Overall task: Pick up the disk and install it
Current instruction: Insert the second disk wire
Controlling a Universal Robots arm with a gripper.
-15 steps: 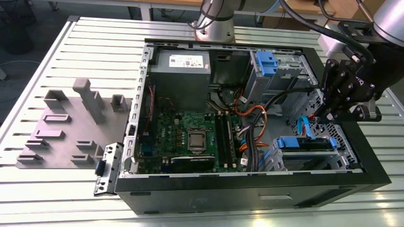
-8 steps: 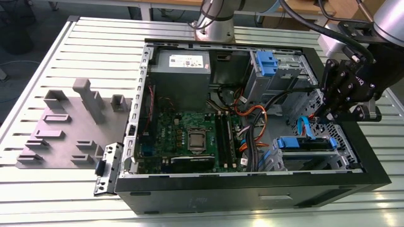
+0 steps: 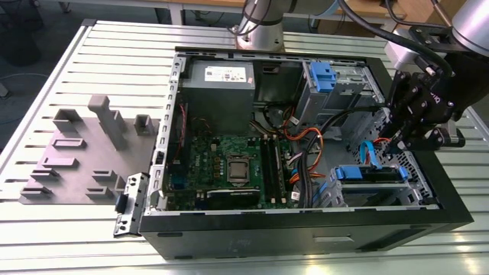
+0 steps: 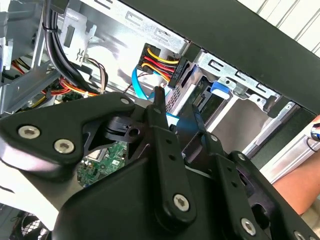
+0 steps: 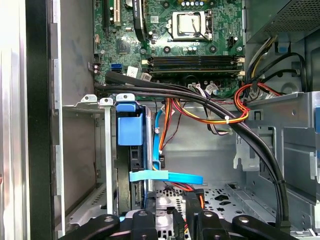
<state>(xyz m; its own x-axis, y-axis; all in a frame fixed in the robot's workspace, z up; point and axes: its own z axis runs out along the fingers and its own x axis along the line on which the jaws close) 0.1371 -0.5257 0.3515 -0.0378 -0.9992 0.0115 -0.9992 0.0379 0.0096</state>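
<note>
The disk (image 3: 372,173) sits in the bay at the case's (image 3: 306,232) near corner; the gripper (image 4: 179,111) hovers above, narrowly parted, holding nothing.

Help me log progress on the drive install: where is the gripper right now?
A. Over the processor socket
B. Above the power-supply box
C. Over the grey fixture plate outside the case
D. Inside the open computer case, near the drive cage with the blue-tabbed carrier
D: in the exterior view the gripper hangs inside the open computer case at the exterior view's right, just above the drive cage with its blue-tabbed carrier.
</note>
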